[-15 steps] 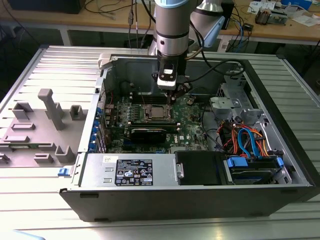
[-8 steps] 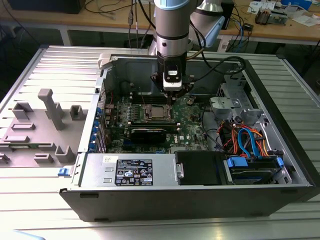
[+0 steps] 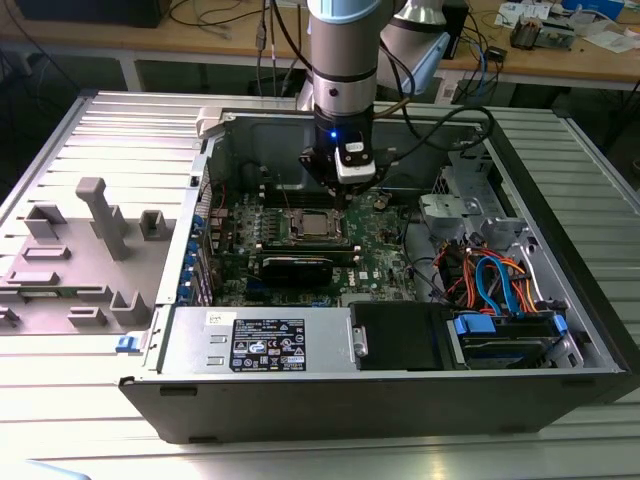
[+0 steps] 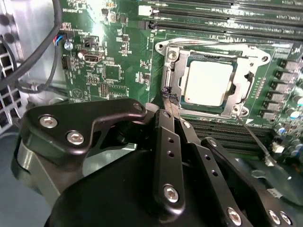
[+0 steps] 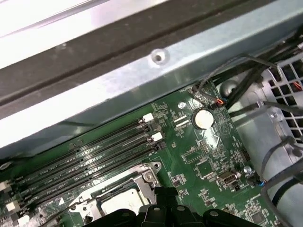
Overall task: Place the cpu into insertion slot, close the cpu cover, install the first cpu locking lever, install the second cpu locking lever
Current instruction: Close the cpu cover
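While the gripper hovers at the edge of the insertion slot, its jaws are pressed together at the tips; they pinch nothing. Just beyond them sits the cpu, the cpu cover flat around it.

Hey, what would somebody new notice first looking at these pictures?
The robot arm reaches down into an open computer case in the middle of the exterior view. In the second wrist view, the silvery chip gleams in its socket on the green board, with the black gripper closed at the socket's edge.
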You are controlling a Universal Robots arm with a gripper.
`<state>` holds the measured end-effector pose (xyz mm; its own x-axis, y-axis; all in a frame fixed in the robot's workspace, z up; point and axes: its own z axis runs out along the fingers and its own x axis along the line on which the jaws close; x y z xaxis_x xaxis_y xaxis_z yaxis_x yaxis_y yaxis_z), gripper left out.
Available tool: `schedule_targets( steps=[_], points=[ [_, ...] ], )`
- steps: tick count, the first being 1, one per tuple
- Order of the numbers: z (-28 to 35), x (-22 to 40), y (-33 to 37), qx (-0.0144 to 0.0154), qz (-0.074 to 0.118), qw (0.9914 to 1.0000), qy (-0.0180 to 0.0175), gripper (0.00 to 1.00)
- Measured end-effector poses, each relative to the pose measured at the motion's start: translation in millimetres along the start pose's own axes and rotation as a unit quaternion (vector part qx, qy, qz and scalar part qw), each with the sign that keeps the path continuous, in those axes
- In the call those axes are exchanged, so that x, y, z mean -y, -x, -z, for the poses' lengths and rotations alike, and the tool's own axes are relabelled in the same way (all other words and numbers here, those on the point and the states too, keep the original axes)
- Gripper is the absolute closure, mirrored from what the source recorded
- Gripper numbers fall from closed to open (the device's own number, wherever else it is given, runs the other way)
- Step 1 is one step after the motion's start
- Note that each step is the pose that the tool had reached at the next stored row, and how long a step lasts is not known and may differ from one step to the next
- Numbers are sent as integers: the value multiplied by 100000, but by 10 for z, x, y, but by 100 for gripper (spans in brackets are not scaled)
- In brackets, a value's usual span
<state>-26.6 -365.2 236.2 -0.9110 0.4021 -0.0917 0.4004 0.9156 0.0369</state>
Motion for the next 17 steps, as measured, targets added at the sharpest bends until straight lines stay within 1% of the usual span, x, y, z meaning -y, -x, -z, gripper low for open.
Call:
schedule_targets(
  steps=[2,3,5,7,9,11,14,16,17],
  points=[
    [-2,0,0,-28,1539,99988,41,89],
    [-3,0,0,-50,2714,99963,88,89],
    [-5,0,0,-77,4067,99917,151,89],
    [-8,0,-1,-107,5435,99852,224,89],
    [-10,1,-1,-151,6958,99757,342,89],
    [-12,1,-1,-198,8380,99647,457,89],
    [-16,1,-1,-316,11871,99290,632,89],
    [-18,1,-1,-363,12965,99153,725,89],
    [-18,1,-2,-370,13125,99132,742,89]
  ],
)
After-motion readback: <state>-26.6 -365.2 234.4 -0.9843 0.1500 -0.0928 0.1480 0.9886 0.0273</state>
